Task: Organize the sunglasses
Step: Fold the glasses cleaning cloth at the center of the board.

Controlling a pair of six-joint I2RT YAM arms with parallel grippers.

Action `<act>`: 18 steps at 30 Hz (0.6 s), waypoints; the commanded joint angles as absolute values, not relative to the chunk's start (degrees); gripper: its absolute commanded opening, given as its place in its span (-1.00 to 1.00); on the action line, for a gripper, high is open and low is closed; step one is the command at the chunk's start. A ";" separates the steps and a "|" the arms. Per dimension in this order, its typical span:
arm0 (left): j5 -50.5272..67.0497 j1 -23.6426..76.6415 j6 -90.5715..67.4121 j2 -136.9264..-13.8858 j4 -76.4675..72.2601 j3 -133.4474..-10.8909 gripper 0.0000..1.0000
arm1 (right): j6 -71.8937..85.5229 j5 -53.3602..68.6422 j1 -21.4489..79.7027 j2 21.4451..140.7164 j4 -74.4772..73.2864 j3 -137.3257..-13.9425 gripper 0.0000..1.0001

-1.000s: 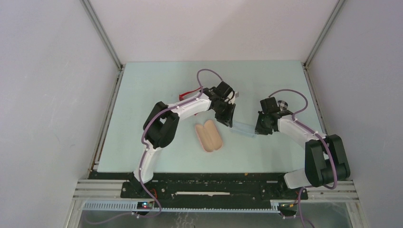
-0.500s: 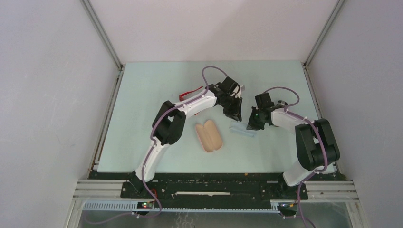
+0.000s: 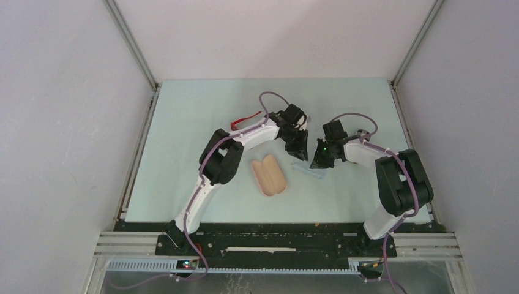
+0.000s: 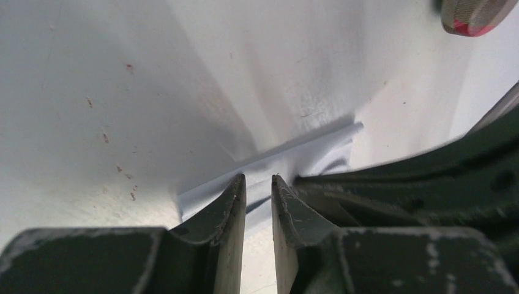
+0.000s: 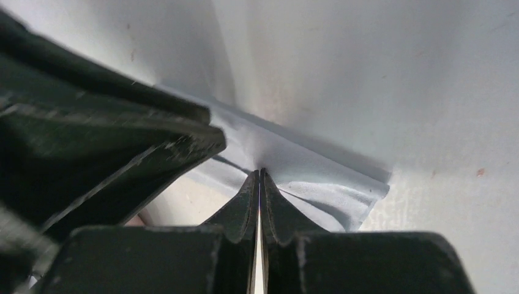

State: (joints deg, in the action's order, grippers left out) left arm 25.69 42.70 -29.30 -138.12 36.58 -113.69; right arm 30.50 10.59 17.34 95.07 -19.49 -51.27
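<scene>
A pale blue cloth (image 3: 308,169) lies folded on the table between my two grippers. My right gripper (image 3: 317,162) is shut on a fold of the cloth (image 5: 324,177), its tips (image 5: 258,171) pressed together. My left gripper (image 3: 300,148) hangs just above the cloth's other edge (image 4: 269,162), its jaws (image 4: 258,179) a narrow gap apart with nothing between them. The red sunglasses (image 3: 243,121) lie behind the left arm, partly hidden. The orange-tinted pair is out of view.
An open pink case (image 3: 269,174) lies left of the cloth. A plaid case shows behind the right arm (image 3: 365,133) and at the top corner of the left wrist view (image 4: 474,11). The two grippers are very close together.
A second ago the cloth lay between both grippers. The left gripper came down a little; the right gripper moved left with the cloth, which now lies folded.
</scene>
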 commanded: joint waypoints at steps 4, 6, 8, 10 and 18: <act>25.84 42.36 -31.06 -136.83 33.94 -110.02 -0.48 | 28.24 13.69 20.50 90.18 -23.22 -51.06 -0.84; 25.93 42.45 -31.06 -136.68 33.70 -109.85 -0.48 | 27.76 13.53 21.79 89.82 -24.43 -51.00 -0.84; 26.10 42.40 -31.01 -136.63 33.69 -109.93 -0.48 | 27.35 13.25 22.67 89.24 -25.00 -50.55 -0.84; 26.11 42.41 -30.71 -136.40 33.82 -109.86 -0.47 | 27.74 12.50 22.94 88.32 -24.62 -49.88 -0.84; 26.17 42.34 -30.45 -136.12 33.92 -109.27 -0.47 | 35.14 10.98 19.43 90.27 -15.89 -48.68 -0.79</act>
State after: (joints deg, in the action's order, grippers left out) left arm 27.40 42.30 -31.07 -137.91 34.00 -111.37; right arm 31.20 11.97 21.19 89.82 -21.69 -48.73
